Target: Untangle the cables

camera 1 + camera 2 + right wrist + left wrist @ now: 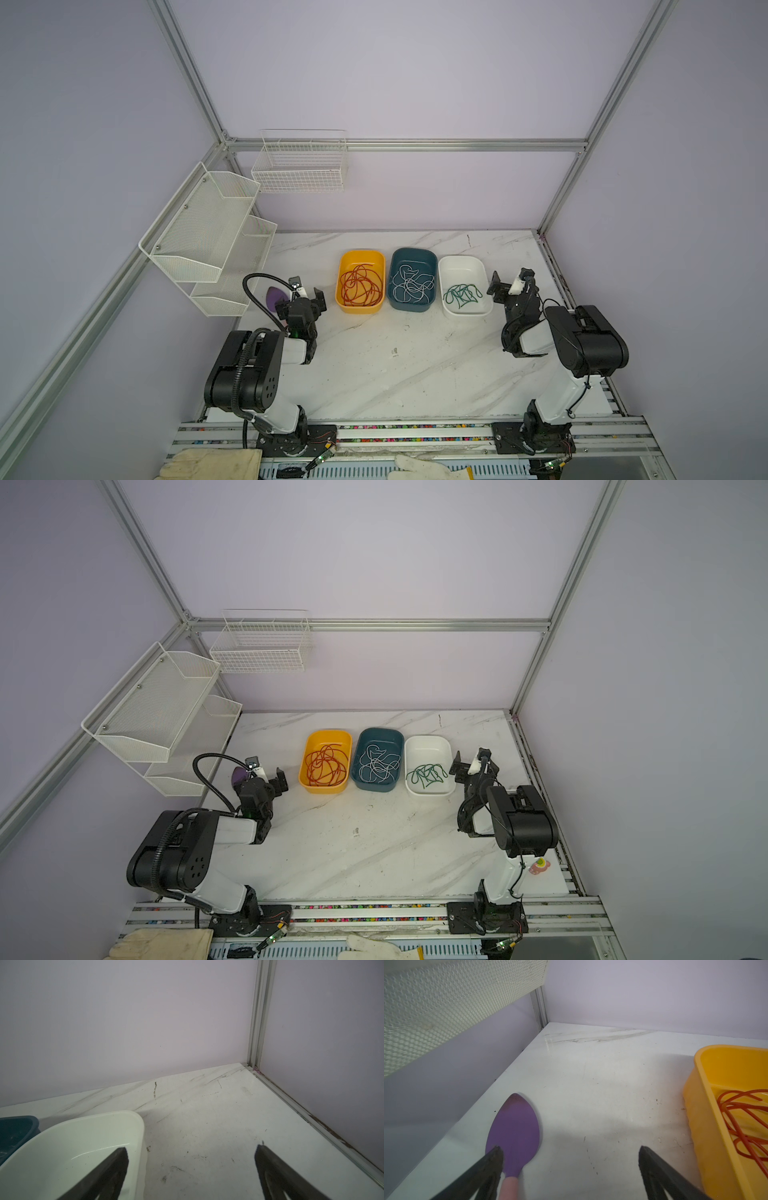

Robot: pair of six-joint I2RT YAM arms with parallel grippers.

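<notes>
Left wrist view: left gripper point(570, 1151) has its jaws spread wide with nothing between them, low over the surface point(591, 1084). One finger overlaps the purple spatula point(515, 1132) in this view; contact cannot be told. The spatula lies flat near the wall, below the mesh shelf point(199, 237) and off the working area. It is probably set aside there because it has no part in the job.

Both top views show a row of three trays at mid-surface, side by side and nearly touching.
- Yellow tray point(360, 254): red cables point(360, 287) in loose overlapping loops.
- Teal tray point(413, 252): white cables point(412, 286) in a similar loose scribble.
- White tray point(462, 260): green cables point(462, 295), a smaller bunch towards the near end.

Each tray holds one colour. No cable lies on the bare surface, and no strand crosses a rim as far as I can see.

Judgement: the trays serve as sorting bins, each colour against a contrasting floor so the strands read clearly. Separation by colour looks finished or close to it, though the loops inside each tray overlap.

Right gripper point(191, 1148): jaws equally wide and empty, just beside the white tray's outer end. One finger overlaps the rim in the right wrist view.

The two grippers sit at opposite ends of the row, outside the trays, which reads as a rest pose.
</notes>
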